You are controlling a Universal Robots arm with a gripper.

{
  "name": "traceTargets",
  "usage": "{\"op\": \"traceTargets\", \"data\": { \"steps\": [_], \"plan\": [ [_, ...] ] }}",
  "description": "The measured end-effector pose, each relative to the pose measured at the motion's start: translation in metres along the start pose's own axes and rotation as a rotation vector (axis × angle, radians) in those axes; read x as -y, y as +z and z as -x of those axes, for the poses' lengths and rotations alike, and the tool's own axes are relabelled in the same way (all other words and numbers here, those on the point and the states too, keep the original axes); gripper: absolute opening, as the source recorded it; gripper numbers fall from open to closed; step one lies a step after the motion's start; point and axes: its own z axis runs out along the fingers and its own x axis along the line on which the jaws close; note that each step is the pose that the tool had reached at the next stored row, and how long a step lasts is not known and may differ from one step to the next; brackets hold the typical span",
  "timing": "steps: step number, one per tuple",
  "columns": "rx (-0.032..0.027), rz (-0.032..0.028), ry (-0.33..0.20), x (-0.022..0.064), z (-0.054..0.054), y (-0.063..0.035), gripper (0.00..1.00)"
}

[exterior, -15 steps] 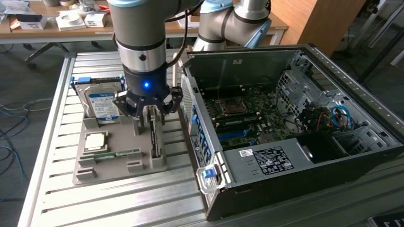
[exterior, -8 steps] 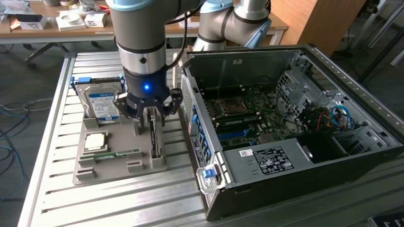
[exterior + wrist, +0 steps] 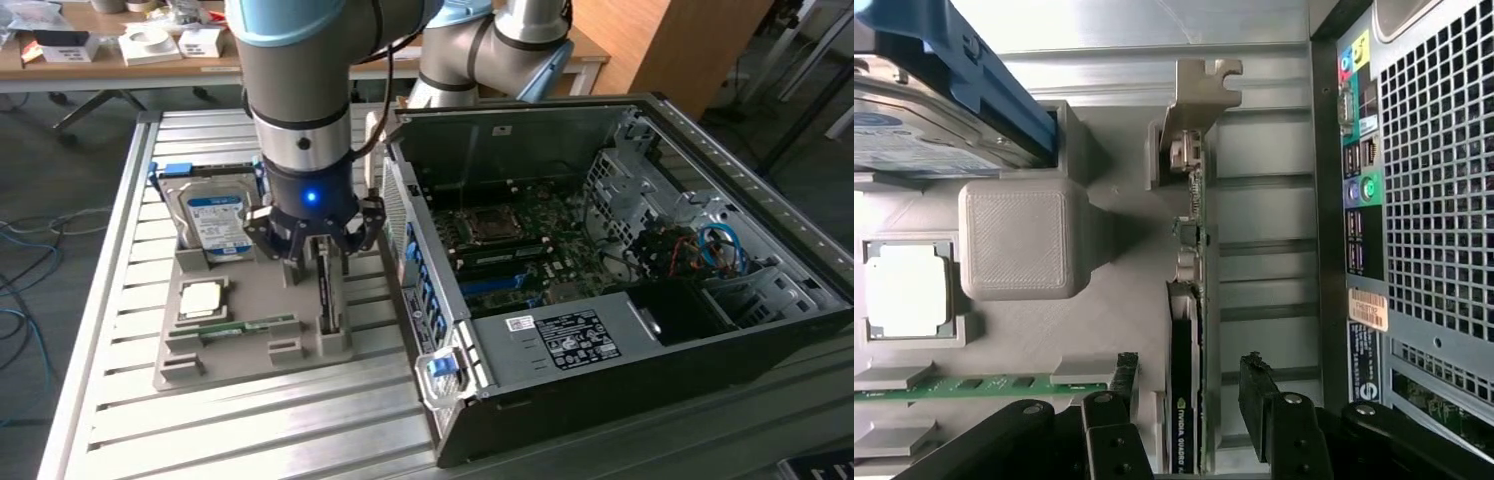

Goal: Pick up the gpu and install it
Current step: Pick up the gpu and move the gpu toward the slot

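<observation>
The grey moulded holder tray is matt plastic with a fine, rough weave-like texture. The thin dark gpu card has a smooth, slightly glossy edge and a dull silvery metal end. The slatted table is brushed bare metal.

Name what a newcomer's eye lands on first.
The big arm hangs with its open gripper straddling the gpu, which stands on edge in the grey holder. Next, the opened computer case at the exterior view's right, motherboard exposed, and the blue-labelled hard drive at the holder's far end.
</observation>
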Motion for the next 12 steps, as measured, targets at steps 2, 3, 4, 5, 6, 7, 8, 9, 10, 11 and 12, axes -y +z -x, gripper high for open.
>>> {"op": "traceTargets", "data": {
  "steps": [2,3,4,5,6,7,8,9,10,11,12],
  "plan": [
    [0.0,0.0,0.0,0.0,0.0,0.0012,0.53],
    [0.0,0.0,0.0,0.0001,0.0,0.0029,0.53],
    [0.0,0.0,0.0,0.0002,0.0,0.0047,0.53],
    [-0.0001,0.0,0.0,0.0003,0.0,0.0064,0.53],
    [0.0,0.0,0.0,0.0003,0.0,0.008,0.53],
    [0.0,0.0,0.0,0.0004,0.0,0.0096,0.53],
    [0.0,0.0,0.0,0.0005,0.0,0.0105,0.53],
    [-0.0001,-0.0001,0.0,0.0005,0.0,0.0105,0.53],
    [-0.0001,-0.0002,0.0,0.0005,0.0,0.0105,0.53],
    [-0.0001,-0.0001,0.0,0.0005,0.0,0.0105,0.53],
    [0.0,0.0,0.0,0.0002,0.0,0.0107,0.53]
  ]
}}
